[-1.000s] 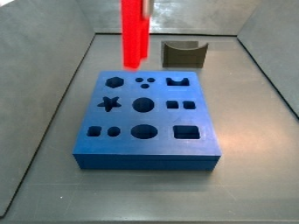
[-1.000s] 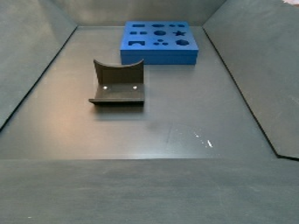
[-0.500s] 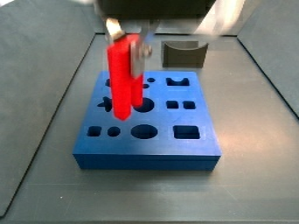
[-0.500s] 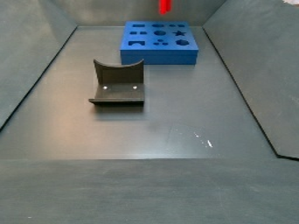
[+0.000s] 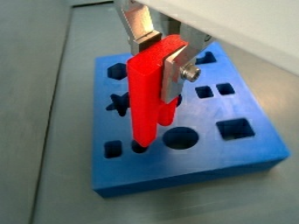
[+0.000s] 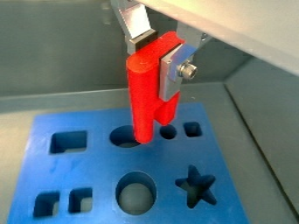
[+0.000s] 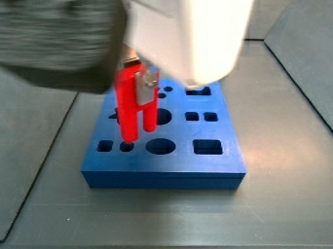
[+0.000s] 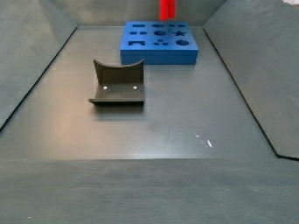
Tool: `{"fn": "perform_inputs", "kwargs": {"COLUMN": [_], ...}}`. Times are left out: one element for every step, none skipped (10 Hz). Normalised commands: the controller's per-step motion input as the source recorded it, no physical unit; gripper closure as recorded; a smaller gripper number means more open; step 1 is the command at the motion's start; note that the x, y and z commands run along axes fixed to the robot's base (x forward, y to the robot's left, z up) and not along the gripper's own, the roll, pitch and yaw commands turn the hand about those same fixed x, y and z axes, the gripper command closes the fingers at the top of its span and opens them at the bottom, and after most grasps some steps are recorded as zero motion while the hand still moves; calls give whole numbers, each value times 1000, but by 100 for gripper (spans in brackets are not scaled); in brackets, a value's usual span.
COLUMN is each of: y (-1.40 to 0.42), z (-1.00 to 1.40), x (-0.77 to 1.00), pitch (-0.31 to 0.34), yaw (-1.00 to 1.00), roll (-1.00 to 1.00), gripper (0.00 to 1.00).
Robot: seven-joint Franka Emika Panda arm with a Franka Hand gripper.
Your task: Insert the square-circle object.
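Lower than before, the tool (image 5: pixel 162 54) clenched on the square-circle object (image 5: pixel 149 96), above blue block (image 5: pixel 251 150) on grey floor (image 8: pixel 176 122)

Gripper (image 5: pixel 163 63) pointing down, upper centre of frame, silver fingers (image 6: pixel 176 72) clamped on the red square-circle object (image 6: pixel 146 92), held upright.

The square-circle object (image 5: pixel 149 96) was bright red. The gripper (image 5: pixel 163 54) holding it over the block had shiny silver fingers (image 5: pixel 173 68). The block (image 5: pixel 251 150) was blue with dark holes. The curved block (image 8: pixel 118 83) was grey-brown. The floor (image 8: pixel 176 122) was grey.
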Motion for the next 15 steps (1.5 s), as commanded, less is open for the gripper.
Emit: {"fn": "perform_inputs", "kwargs": {"y": [97, 91, 74, 0, 0, 0, 0, -26, -174, -243, 0, 0, 77, 74, 74], "z": [0, -109, -263, -360, -354, 0, 143, 111, 0, 0, 0, -149, -183, -260, -326], "x": [-263, -191, -117, -63, -34, -109, -86, -191, -143, -154, 17, 0, -49, -294, -289], "pitch": [-263, -301, -346, -344, -323, -199, -74, 0, 73, 69, 0, 0, 0, -33, -19], "yaw": [-749, -757, -771, -806, -846, -880, -954, -869, -843, -794, 0, 74, 49, 0, 0], "roll": [0, -13, -53, -113, -141, -31, 93, 250, 209, 160, 0, 26, 66, 79, 16], "gripper": [100, 100, 100, 100, 100, 100, 100, 100, 100, 100, 100, 100, 100, 100, 100]}}
